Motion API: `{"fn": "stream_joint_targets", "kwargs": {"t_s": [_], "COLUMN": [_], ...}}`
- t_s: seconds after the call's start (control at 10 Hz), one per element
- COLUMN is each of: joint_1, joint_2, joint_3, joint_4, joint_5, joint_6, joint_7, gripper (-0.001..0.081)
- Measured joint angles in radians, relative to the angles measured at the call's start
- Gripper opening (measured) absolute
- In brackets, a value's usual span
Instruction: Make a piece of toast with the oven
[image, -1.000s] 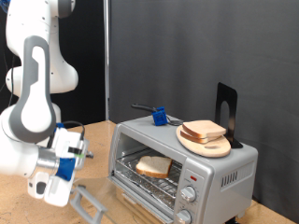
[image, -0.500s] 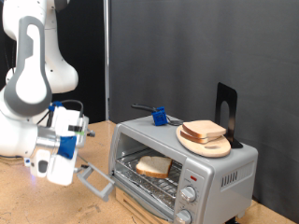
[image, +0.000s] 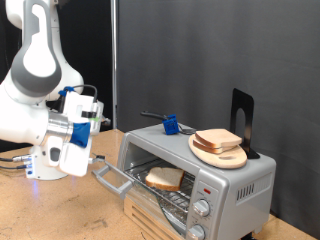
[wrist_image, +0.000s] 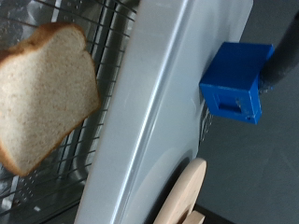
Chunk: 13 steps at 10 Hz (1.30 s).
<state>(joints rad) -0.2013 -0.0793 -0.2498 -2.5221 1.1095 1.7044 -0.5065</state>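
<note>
Jaws: my jaws are released. In the exterior view my white-and-blue hand (image: 62, 148) hangs at the exterior view's left, and the fingertips show near the raised edge of the door. The wrist view shows none of my fingers.
Door: the oven's door (image: 112, 178) hangs part-way open, tilted, with its free edge just beside my hand. I cannot make out whether I touch it.
Piece of toast: the piece of toast (image: 164, 179) lies flat on the wire rack (wrist_image: 89, 51) inside the oven (image: 245, 180). In the wrist view it is pale with a tan crust, and its left side is cut off by the frame edge.
Second slice: another slice (image: 219, 141) rests on the round wooden plate (image: 228, 158) on the oven's roof. In the wrist view only a sliver of the plate's rim shows.
Blue block: a small blue block (image: 171, 125) sits on the roof with a dark handle reaching away from it. What it belongs to is hard to tell.
Black stand: a dark upright piece (image: 241, 118) rises behind the plate.
Controls: two knobs (image: 201, 209) and a red light on the front panel, the lower knob partly cropped.
Desk: a wooden desk (image: 40, 215) carries the oven.
Room: a dark curtain fills the background.
</note>
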Motion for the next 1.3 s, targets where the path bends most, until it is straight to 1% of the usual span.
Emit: {"fn": "stream_joint_targets", "kwargs": {"t_s": [0.1,0.4,0.5,0.7,0.8,0.9,1.0,1.1,1.2,1.3], "joint_1": [0.001,0.002,0.001,-0.011,-0.019,-0.023,-0.023,-0.022,-0.022,-0.022], "joint_2": [-0.010,-0.006,-0.003,-0.002,-0.001,0.004,0.017,0.043,0.077,0.118], "joint_3": [0.012,0.036,0.037,0.033,0.027,0.024,0.026,0.028,0.029,0.030], "joint_4": [-0.004,-0.006,-0.007,-0.019,-0.034,-0.055,-0.075,-0.084,-0.084,-0.080], "joint_5": [0.002,0.002,-0.012,-0.087,-0.119,-0.132,-0.133,-0.125,-0.107,-0.085], "joint_6": [0.025,0.091,0.095,0.122,0.170,0.255,0.361,0.451,0.511,0.552], "joint_7": [0.016,0.051,0.070,0.077,0.072,0.049,0.013,-0.029,-0.068,-0.099], "gripper": [0.0682,0.0682,0.0682,0.0682,0.0682,0.0682,0.0682,0.0682,0.0682,0.0682]}}
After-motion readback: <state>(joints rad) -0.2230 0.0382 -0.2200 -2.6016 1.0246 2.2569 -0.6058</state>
